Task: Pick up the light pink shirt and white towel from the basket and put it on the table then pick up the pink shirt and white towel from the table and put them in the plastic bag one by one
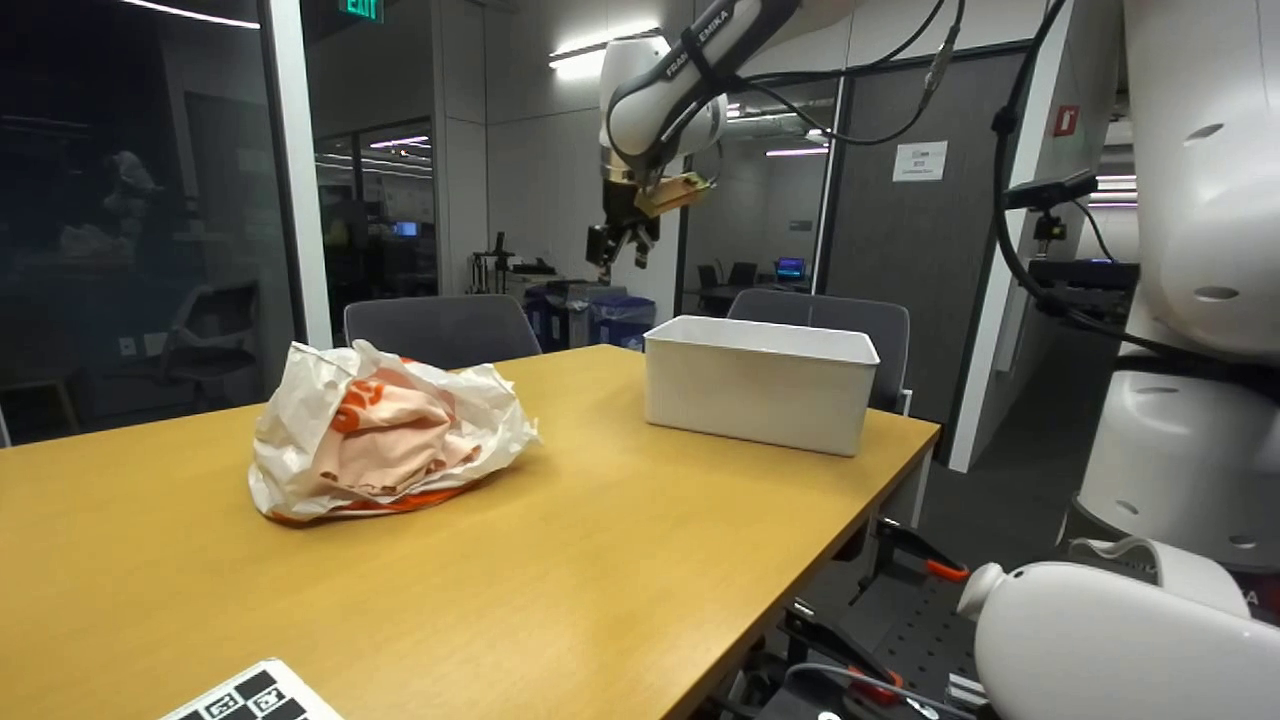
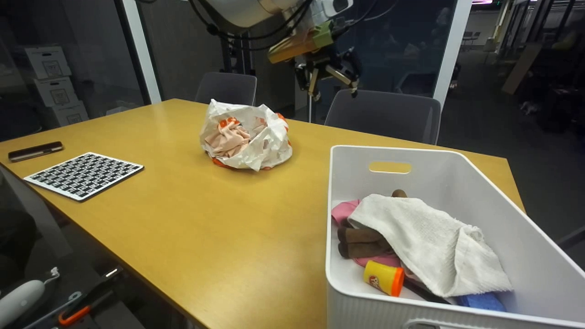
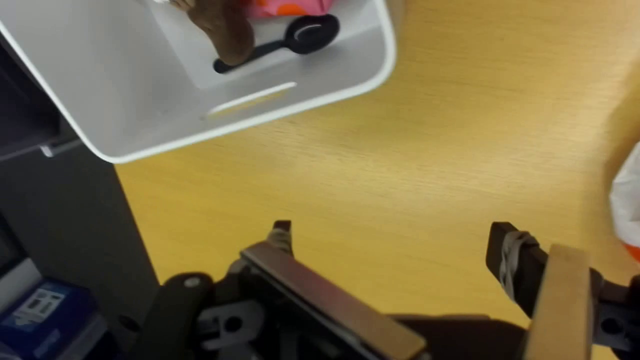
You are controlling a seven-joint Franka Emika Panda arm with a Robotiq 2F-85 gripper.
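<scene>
One white towel [image 2: 425,242] lies over a brown item [image 2: 365,250] in basket [image 2: 484,203]; light pink cloth [image 2: 227,140], probably the shirt, sits in plastic bag [image 2: 268,153], gaping presumably to take the towel too; gripper [image 3: 388,227] hangs above table [image 2: 205,228], jaws spread and empty, likely for that pick.

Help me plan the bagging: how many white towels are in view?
1: the white towel lies in the white basket, near the yellow Play-Doh can. Others could be hidden beneath that towel or inside the plastic bag.
</scene>
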